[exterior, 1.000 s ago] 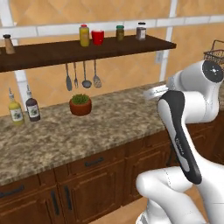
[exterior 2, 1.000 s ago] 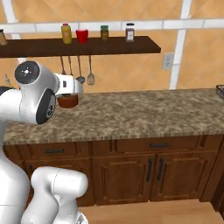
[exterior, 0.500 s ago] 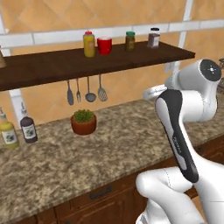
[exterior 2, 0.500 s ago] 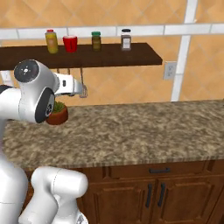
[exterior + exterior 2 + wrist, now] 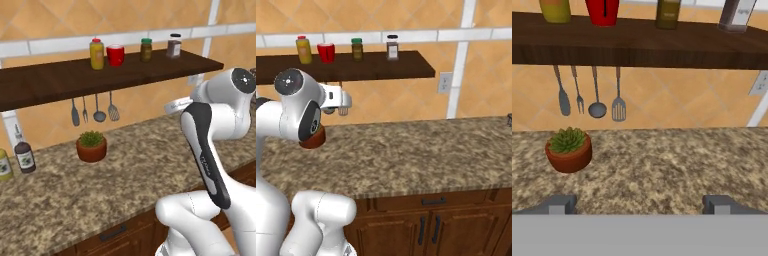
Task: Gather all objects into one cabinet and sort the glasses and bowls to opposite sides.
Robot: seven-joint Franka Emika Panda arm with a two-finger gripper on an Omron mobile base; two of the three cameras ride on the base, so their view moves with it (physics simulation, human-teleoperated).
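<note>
A small glossy red cup [image 5: 115, 55] [image 5: 326, 52] [image 5: 602, 11] stands on the long dark wall shelf [image 5: 60, 80], between a yellow jar and a green-lidded jar. My gripper [image 5: 640, 204] is open, its two dark fingertips [image 5: 562, 202] spread wide with nothing between them. It hovers over the granite counter [image 5: 662, 165], back from the shelf and the red cup, pointing at the tiled wall. The cabinet, the bowls and the other glasses are out of view.
On the shelf are a yellow jar with red cap [image 5: 97, 54] and two spice jars [image 5: 145, 50] [image 5: 174, 46]. Utensils [image 5: 95, 109] hang under it. A terracotta plant pot [image 5: 91, 146] [image 5: 568, 149] and bottles [image 5: 23, 152] stand on the counter. Brown under-counter doors [image 5: 426, 230] are below.
The whole picture has shifted: the base has driven closer to the counter and the shelf now looms larger. The gripper has stayed open.
</note>
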